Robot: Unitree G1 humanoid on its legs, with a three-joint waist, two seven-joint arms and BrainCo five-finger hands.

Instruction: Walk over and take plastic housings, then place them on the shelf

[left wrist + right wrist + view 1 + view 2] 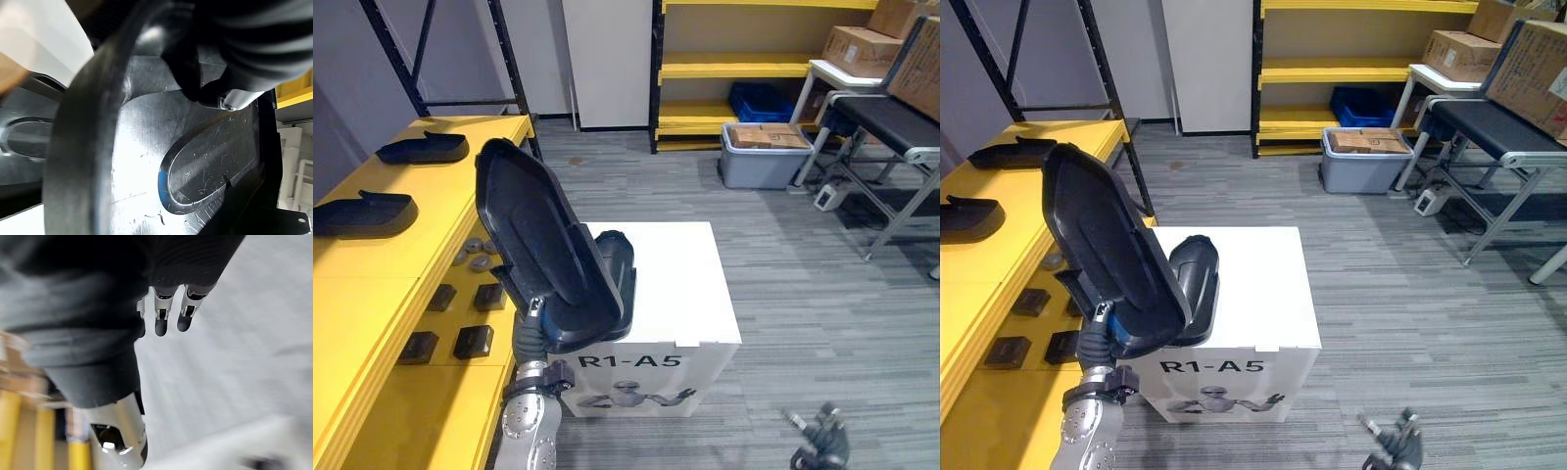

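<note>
Left eye view: my left hand (533, 338) is clamped on the lower end of a black plastic housing (533, 235). The housing stands steeply tilted and rises from the hand toward 11 o'clock. A second housing (617, 259) lies on the white box (690, 284), at 2 o'clock from the hand. The yellow shelf (372, 284) is at 9 o'clock from the box and carries two more housings (423, 148). My right hand (820, 448) hangs over the floor at 5 o'clock.

Left wrist view: a dark fingertip (183, 63) presses on the held housing's inner face.

Right wrist view: the fingers (161, 318) are relaxed and hold nothing.
</note>
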